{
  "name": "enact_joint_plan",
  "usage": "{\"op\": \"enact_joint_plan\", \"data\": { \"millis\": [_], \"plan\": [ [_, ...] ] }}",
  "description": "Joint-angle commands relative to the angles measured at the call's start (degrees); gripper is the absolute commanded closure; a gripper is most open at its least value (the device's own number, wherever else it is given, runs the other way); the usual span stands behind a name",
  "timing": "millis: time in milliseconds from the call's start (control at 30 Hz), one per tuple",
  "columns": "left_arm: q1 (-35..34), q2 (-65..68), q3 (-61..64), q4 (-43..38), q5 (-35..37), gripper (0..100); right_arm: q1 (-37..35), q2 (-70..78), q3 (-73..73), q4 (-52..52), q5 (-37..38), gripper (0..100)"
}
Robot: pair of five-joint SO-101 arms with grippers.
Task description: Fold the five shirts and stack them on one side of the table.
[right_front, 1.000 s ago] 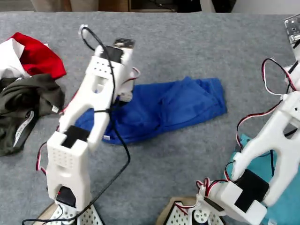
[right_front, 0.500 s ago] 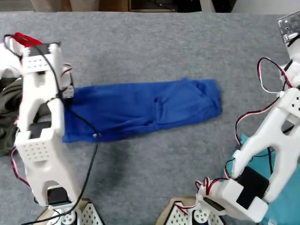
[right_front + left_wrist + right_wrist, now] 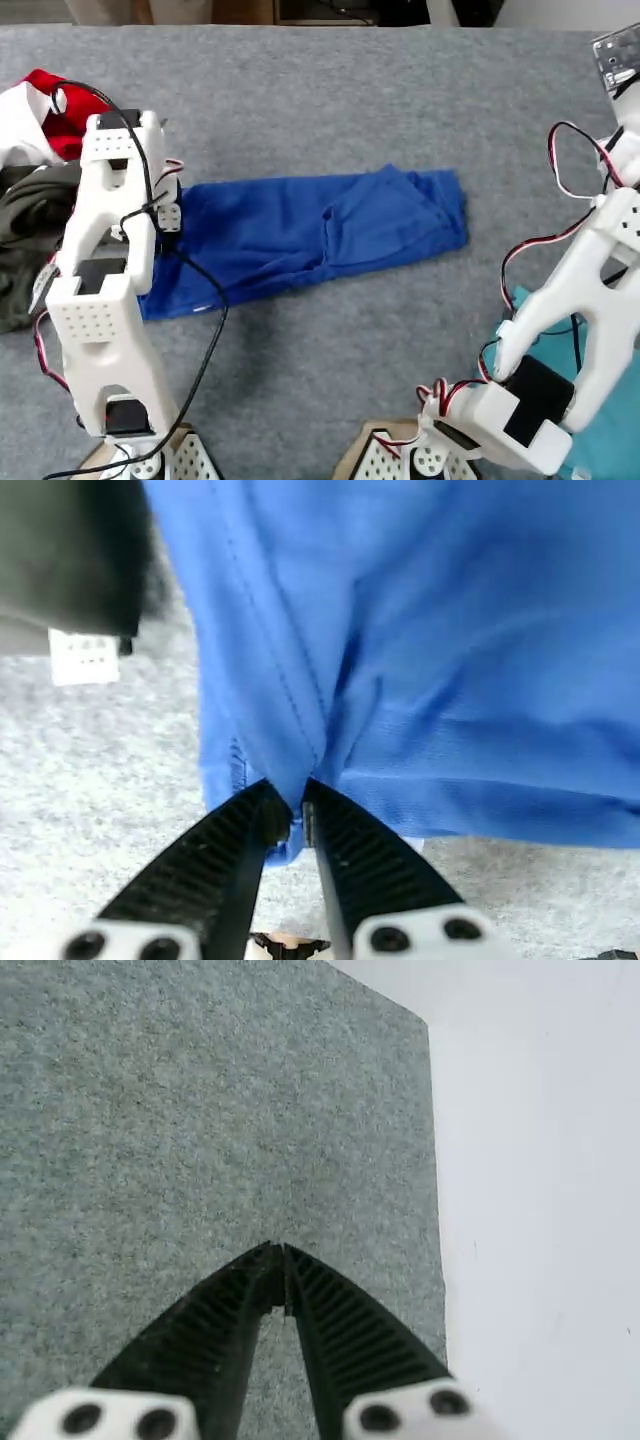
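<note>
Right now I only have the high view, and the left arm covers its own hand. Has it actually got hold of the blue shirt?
Observer: Yes. In the left wrist view the left hand is shut on a fold at the edge of the blue shirt, with cloth pinched between its tips.
Operator: Anything crowding that grip?
Observer: The dark olive shirt lies right beside that blue edge, and its white tag rests on the grey mat.
Operator: And the right hand?
Observer: The right hand is shut with nothing in it, over bare mat near a corner.
</note>
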Motion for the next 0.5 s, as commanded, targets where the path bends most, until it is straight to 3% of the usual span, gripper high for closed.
{"op": "enact_joint_plan", "data": {
  "millis": [0,67,233,467],
  "plan": [
    [-4.04,-1.01,-0.53,-2.73,2.73,82,-0.92,0.04,-2.59,-0.88,0.62,99.3],
    [-7.47,-1.10,-1.49,-4.13,4.75,78,-0.92,-0.13,-2.59,-0.88,0.62,99.3],
    [-12.31,-0.66,-4.22,-4.22,3.87,78,-1.01,-0.13,-2.59,-0.79,0.62,99.3],
    [-11.60,-0.57,-0.97,-5.89,1.58,78,-2.51,-0.13,-2.51,0.53,0.70,99.3]
  ]
}}
